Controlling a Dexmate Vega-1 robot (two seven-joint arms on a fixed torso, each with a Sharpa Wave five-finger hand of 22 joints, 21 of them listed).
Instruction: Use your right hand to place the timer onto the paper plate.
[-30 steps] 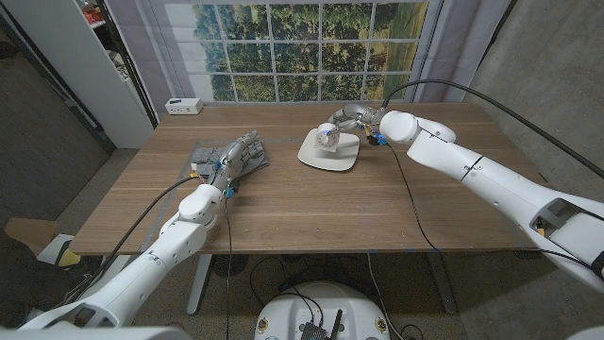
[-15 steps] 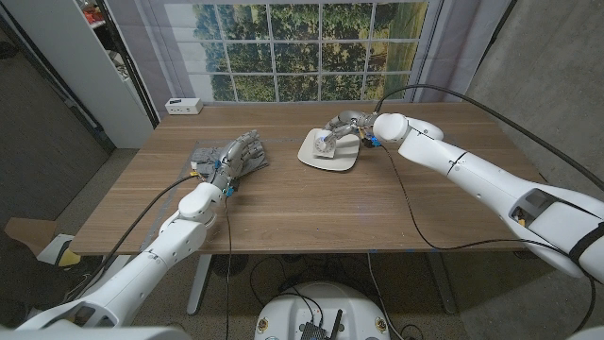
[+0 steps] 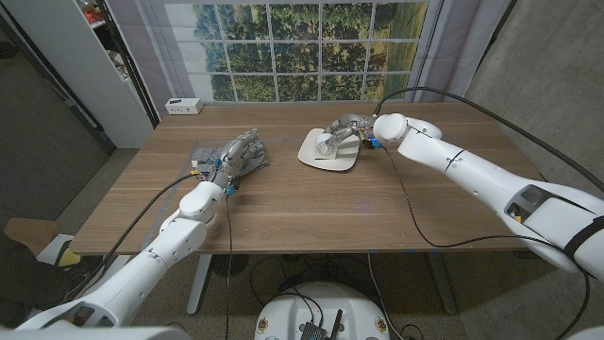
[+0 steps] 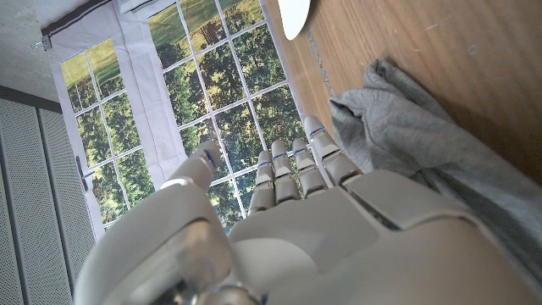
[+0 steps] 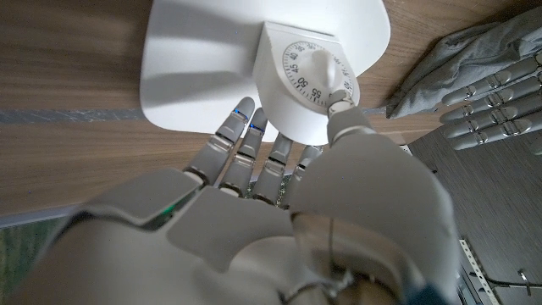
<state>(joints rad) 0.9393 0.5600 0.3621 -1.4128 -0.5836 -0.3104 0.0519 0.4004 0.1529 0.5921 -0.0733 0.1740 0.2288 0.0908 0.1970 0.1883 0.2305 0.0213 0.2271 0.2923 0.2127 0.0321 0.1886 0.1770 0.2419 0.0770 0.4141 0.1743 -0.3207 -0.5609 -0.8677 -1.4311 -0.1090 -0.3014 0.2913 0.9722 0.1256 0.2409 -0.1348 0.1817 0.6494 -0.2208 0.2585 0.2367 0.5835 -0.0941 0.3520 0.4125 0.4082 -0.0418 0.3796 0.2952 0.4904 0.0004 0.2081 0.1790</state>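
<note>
The left robot hand (image 3: pixel 238 153) is seen at the left half of the bench (image 3: pixel 311 203), its fingers held apart and stretched out over a crumpled grey cloth (image 3: pixel 212 154), with nothing gripped. In the left wrist view the same robot hand (image 4: pixel 279 229) is shown from behind, the fingers (image 4: pixel 292 169) straight and side by side, the grey cloth (image 4: pixel 406 144) lying just beside them on the wood. A small white box (image 3: pixel 183 106) is placed near the far left corner of the bench. Further right, the white paper plate (image 3: pixel 316 157) is found on the bench, and the white timer (image 3: pixel 327 144) stands on it. The right robot hand (image 3: pixel 351 130) is opening at the timer from the far right side. In the right wrist view the timer (image 5: pixel 298 80) is seen touched only by the thumb tip, over the plate (image 5: pixel 190 63), dial facing the camera.
</note>
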